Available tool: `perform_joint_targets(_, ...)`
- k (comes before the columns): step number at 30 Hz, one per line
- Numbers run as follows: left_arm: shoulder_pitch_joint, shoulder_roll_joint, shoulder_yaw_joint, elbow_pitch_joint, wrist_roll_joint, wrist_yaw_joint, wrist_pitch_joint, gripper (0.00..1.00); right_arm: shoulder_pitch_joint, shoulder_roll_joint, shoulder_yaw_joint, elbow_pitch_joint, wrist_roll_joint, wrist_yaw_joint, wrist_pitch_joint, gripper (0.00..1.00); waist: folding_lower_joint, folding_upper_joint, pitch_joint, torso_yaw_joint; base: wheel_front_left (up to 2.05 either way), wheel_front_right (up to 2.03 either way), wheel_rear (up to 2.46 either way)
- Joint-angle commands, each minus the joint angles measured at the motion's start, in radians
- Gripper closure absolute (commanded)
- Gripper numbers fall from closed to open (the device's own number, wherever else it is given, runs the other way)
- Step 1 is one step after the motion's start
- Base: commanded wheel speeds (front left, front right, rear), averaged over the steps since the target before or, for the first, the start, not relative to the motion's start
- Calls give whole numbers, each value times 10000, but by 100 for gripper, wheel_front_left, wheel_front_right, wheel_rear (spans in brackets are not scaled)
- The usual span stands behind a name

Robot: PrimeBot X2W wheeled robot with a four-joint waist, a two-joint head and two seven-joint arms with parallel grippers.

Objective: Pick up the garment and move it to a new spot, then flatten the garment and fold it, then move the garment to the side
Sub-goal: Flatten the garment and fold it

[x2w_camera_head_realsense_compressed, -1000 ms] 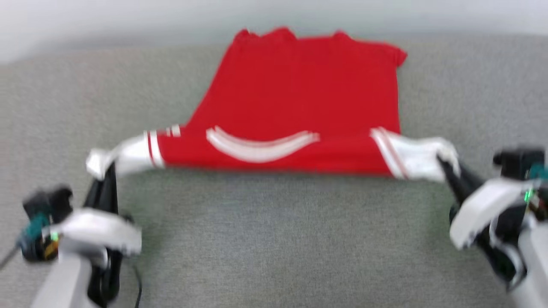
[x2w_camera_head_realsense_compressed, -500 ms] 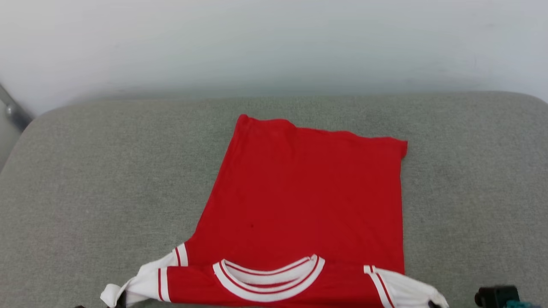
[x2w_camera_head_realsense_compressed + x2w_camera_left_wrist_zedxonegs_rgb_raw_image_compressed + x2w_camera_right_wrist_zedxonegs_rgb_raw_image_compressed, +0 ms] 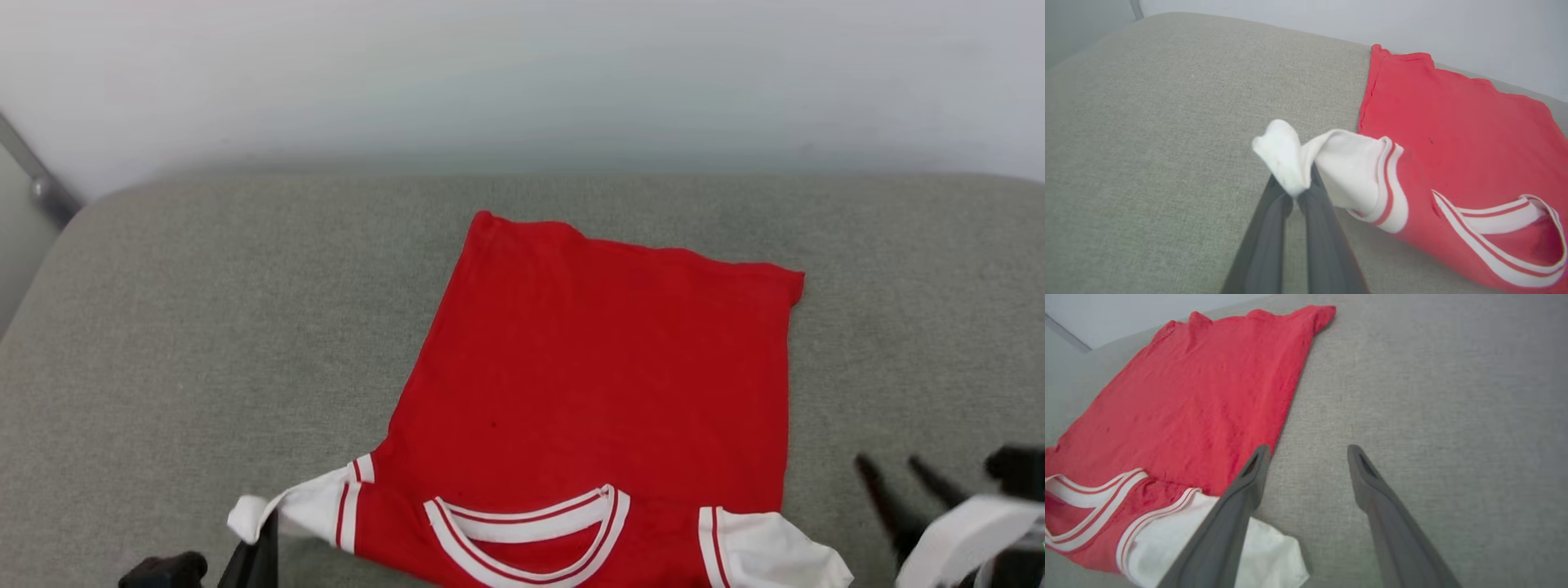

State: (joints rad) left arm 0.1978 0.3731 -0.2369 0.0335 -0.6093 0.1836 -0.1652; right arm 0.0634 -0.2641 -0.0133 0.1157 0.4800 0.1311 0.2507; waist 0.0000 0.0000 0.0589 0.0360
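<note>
- The garment [image 3: 596, 384] lies flat on the gray cushion [image 3: 204, 327], lower middle of the head view, collar near the bottom edge.
- The left end effector [image 3: 1295, 194] grasps the lower-left sleeve tip.
- The right end effector [image 3: 1308, 451] is released, fingers apart, beside the lower-right sleeve.
- Wide free cushion on both sides.

The garment [image 3: 596, 384], a red T-shirt with white sleeves and striped collar, is lying spread flat at centre frame, collar toward the bottom edge; its lower-left sleeve tip is sitting bunched and raised.
</note>
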Motion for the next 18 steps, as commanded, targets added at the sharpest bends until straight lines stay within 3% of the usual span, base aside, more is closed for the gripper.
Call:
perform_joint_targets(1, -155, -17, 0, -34, 45, 11, -53, 100, -187, -19, -56, 61, 54, -7, 19, 0, 0, 0, 199, 86, 0, 0, 0)
perform_joint_targets(8, -1303, -234, -319, -573, 431, -210, -373, 100, -3613, -539, -915, 2115, 377, -7, 1117, 0, 0, 0, 1557, 663, 0, 0, 0)
perform_joint_targets(18, -2804, -703, -743, -1051, 883, -614, -777, 100, -7252, -1325, -556, 3901, 516, -7, 4483, 0, 0, 0, 3372, 1630, 0, 0, 0)
